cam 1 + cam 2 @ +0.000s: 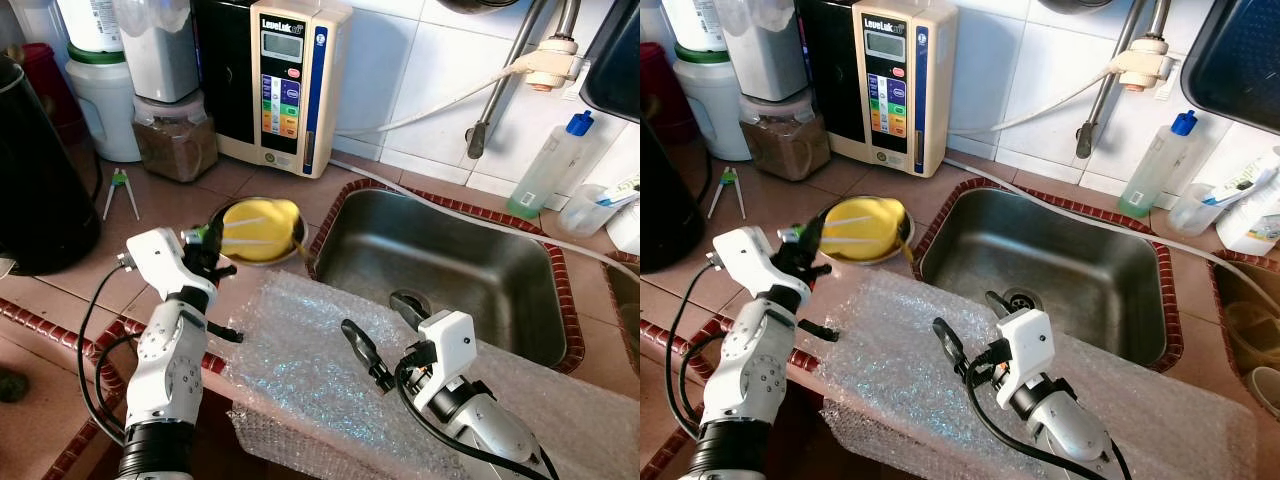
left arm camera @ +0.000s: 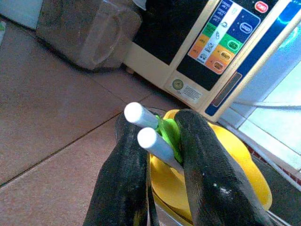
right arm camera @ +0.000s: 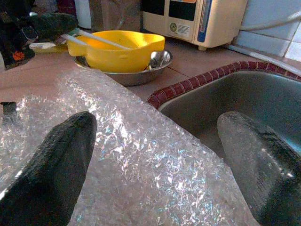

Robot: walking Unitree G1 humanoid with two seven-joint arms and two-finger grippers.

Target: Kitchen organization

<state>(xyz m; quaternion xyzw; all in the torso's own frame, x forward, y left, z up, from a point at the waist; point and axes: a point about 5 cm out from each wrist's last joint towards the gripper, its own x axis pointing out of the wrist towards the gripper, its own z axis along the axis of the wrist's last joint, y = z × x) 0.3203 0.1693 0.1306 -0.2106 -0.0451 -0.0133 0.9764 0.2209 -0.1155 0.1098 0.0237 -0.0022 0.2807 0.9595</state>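
The left tool (image 1: 205, 252) is clamped on green-hinged chopsticks (image 2: 155, 134) whose tips rest over the yellow bowl (image 1: 260, 228), left of the sink (image 1: 450, 260) on the table (image 1: 60, 300). The right tool (image 1: 382, 330) is spread over bubble wrap (image 1: 300, 370). A slack grip could let the sticks slide or tip the bowl.

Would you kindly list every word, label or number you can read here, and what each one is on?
"LeveLuk": on top of the beige water machine by the wall.
Its display and coloured button labels: too small to read.
Round sticker near the machine's base: blurred.
Print on the white container and the bottles by the sink: unreadable.
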